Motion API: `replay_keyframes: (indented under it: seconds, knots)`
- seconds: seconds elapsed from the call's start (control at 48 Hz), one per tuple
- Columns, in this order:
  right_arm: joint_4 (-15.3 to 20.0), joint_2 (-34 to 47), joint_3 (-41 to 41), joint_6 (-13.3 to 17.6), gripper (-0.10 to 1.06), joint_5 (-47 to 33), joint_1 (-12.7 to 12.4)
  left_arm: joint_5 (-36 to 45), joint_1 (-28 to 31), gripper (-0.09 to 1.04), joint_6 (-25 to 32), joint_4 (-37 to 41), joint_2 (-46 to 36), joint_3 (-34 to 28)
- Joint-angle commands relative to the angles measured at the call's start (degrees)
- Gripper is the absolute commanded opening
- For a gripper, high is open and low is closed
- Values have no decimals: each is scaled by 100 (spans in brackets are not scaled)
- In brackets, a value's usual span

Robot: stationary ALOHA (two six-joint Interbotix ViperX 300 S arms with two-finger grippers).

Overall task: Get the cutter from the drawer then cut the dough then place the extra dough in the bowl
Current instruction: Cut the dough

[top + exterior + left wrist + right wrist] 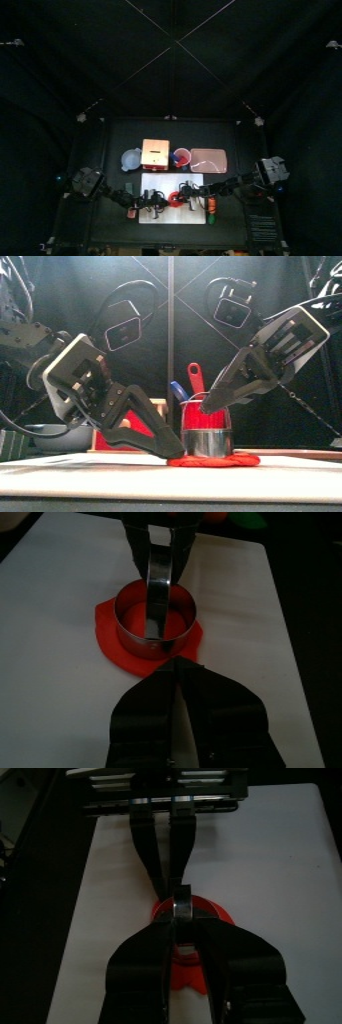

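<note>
- Black jaws of the right gripper point(210, 406) are closed on the flat strap handle of the metal cutter point(207, 443), gripping it from above.
- Cutter stands upright on the red dough point(127, 657), its ring pressed into the middle of the disc, with a rim of dough showing all round it.
- Left gripper point(167, 449) reaches in low from the other side. Its jaws are drawn together at the dough's outer edge and seem to pinch it, just beside the cutter.
- Dough lies flat on the white cutting board point(254, 612), at the front of the black counter point(227, 135).
- Behind the cutter stands a red cup point(201, 414) with a blue knife point(177, 390) and a red knife point(194, 374).
- Farther back are a blue-grey bowl point(130, 159), a wooden box point(155, 153) and a pink tray point(207, 159), in a row.
- Black curtains point(171, 60) close the booth behind.
</note>
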Motion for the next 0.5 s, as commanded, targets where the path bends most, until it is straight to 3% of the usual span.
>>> replay_keyframes:
  seconds: [0.021,0.5]
  knots:
    - [-9,-176,-114,-9,59,-26,-35,53,26,53,-9,-44,-44,-70]
    - [-9,-396,-132,-18,58,-97,-123,255,62,53,-9,-62,-44,-88]
